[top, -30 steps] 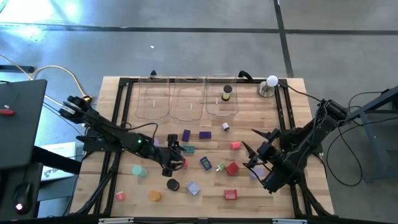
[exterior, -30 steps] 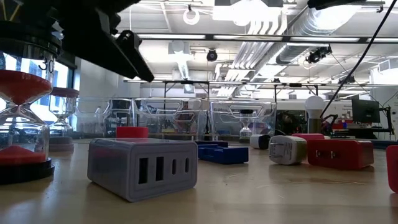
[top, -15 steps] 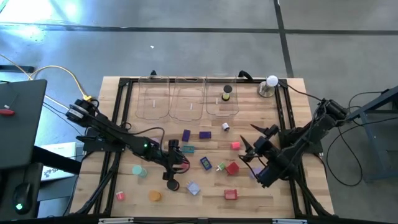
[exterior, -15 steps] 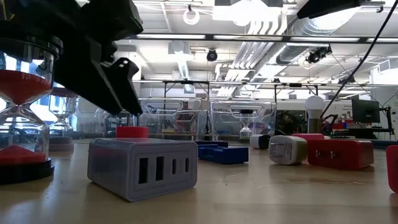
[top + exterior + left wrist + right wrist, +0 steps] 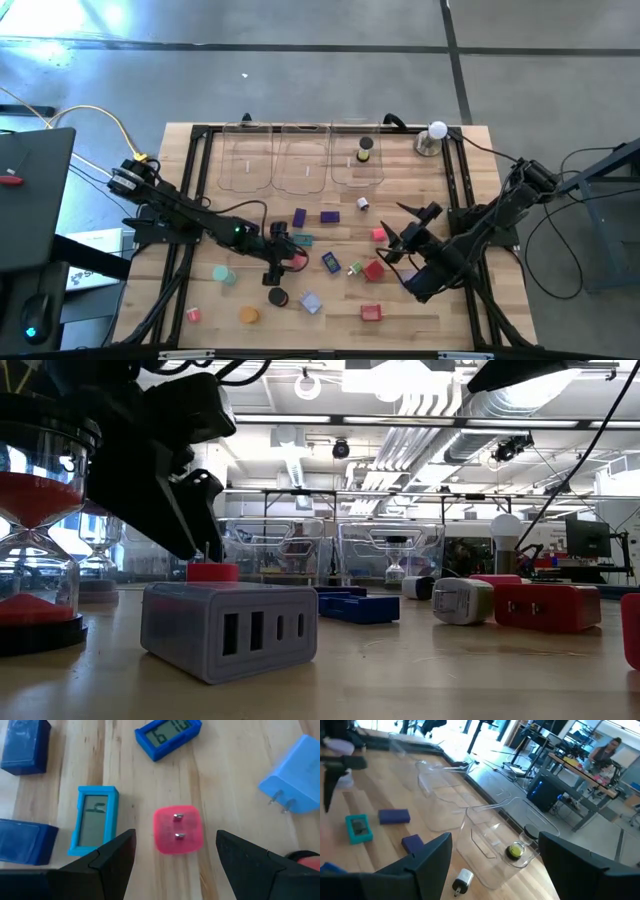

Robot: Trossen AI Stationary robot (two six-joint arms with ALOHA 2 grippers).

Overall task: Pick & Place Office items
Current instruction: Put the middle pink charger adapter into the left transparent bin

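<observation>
Three clear trays (image 5: pixel 303 160) in a row along the table's (image 5: pixel 470 310) upper edge in the high view. Left and middle trays hold nothing visible; right tray holds one small hourglass (image 5: pixel 365 150), dark caps, yellow fill. Office items (image 5: pixel 330 262) scattered mid-table below the trays. Left gripper (image 5: pixel 172 851) hangs over a pink plug block (image 5: pixel 177 830), fingers apart, nothing held. Right gripper (image 5: pixel 495 857) at centre-right, fingers apart, empty.

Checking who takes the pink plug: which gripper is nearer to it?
Left. The left gripper hovers right over the pink plug, jaws open either side of it. The right gripper is across the table, well off to the plug's right.
</observation>
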